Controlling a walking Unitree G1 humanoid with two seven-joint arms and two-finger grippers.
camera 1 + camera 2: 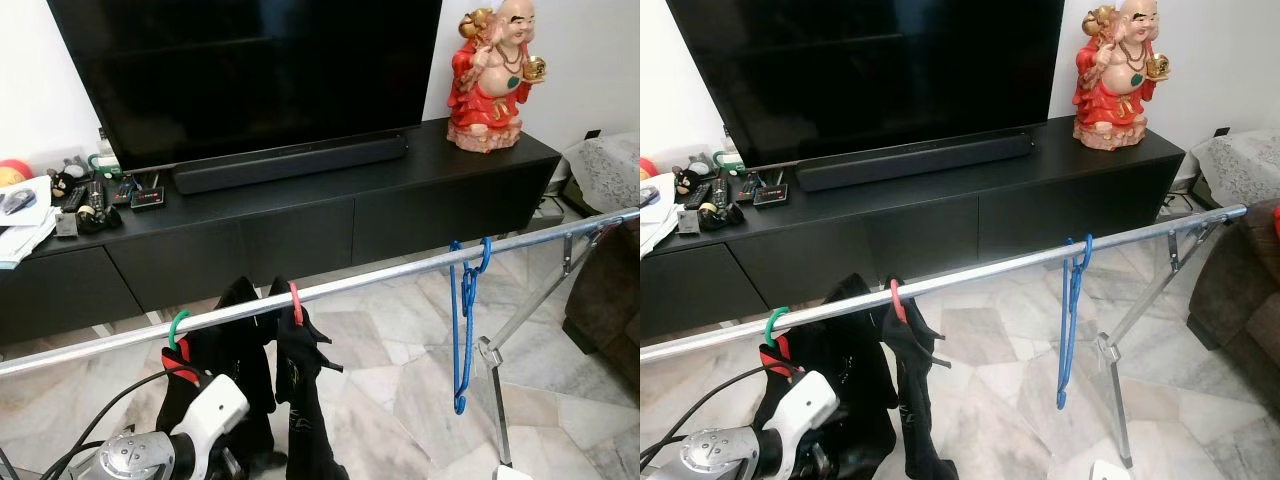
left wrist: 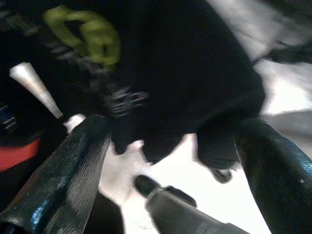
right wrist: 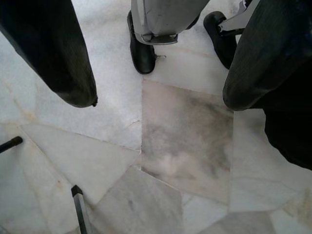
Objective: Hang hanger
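- A long silver metal drying rail runs across the room in front of the low black TV cabinet, and everything here is easiest placed against that rail.
- Three hangers are hooked over the rail already: a green-hooked hanger carrying a black garment toward its left end, a red-hooked hanger with another dark garment just beside it, and a bare blue plastic hanger well apart toward the right end.
- The left arm, white and silver, sits below the rail right against the green-hooked hanger's black garment.
- From the wrist, the left pincer has its two black fingers spread wide, black cloth bunched between and beyond them; the view is blurred, so I would guess it touches the cloth but grips nothing.
- The right pincer hangs low under the rail, fingers wide apart and empty, pointing at the marble floor.
- To finish well, I'd let the hook seat fully over the rail, then draw the fingers out of the fabric without snagging it.
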